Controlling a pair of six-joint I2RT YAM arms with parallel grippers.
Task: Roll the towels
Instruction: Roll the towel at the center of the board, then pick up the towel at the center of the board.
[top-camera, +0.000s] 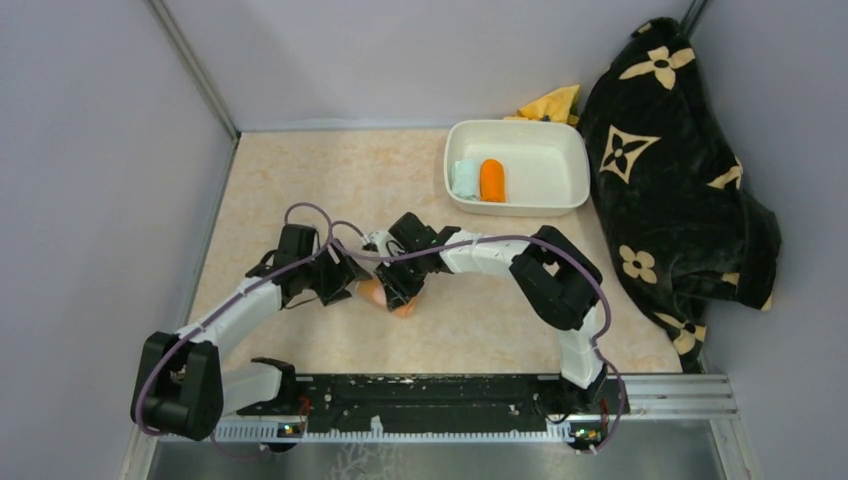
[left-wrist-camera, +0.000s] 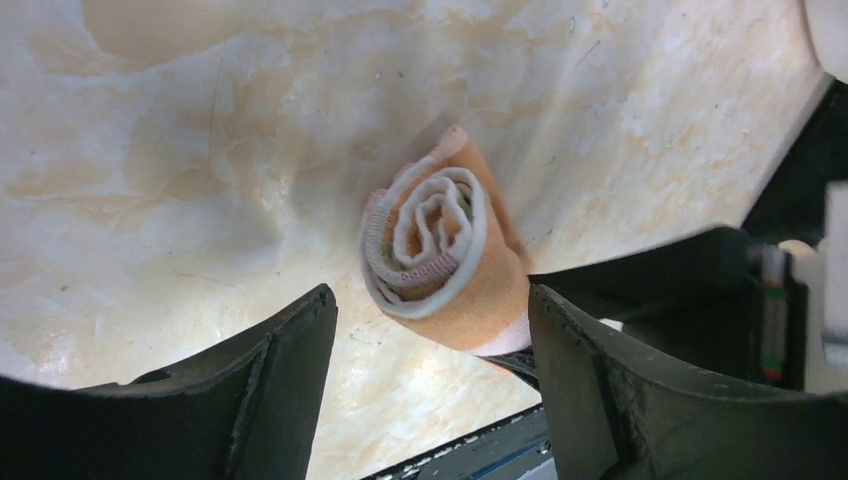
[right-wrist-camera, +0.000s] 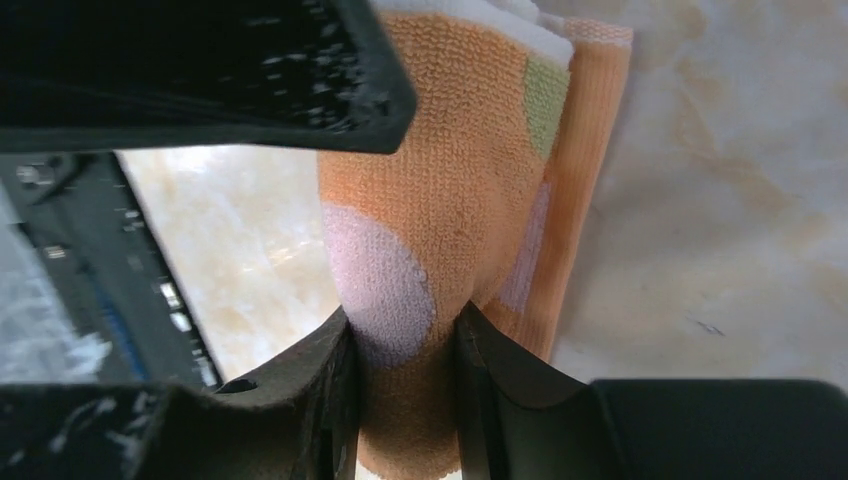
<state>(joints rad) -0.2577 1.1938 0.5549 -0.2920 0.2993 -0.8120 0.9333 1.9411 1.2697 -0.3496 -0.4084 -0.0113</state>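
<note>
Towel (right-wrist-camera: 450, 200) pinched by right fingers (right-wrist-camera: 310, 400), left fingers (left-wrist-camera: 290, 370) spread, spiral only in left-wrist view

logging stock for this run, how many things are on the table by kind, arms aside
towels: 3 (mint towel, orange towel, dotted towel)
blanket: 1
yellow cloth: 1
bin: 1
total: 6
</note>
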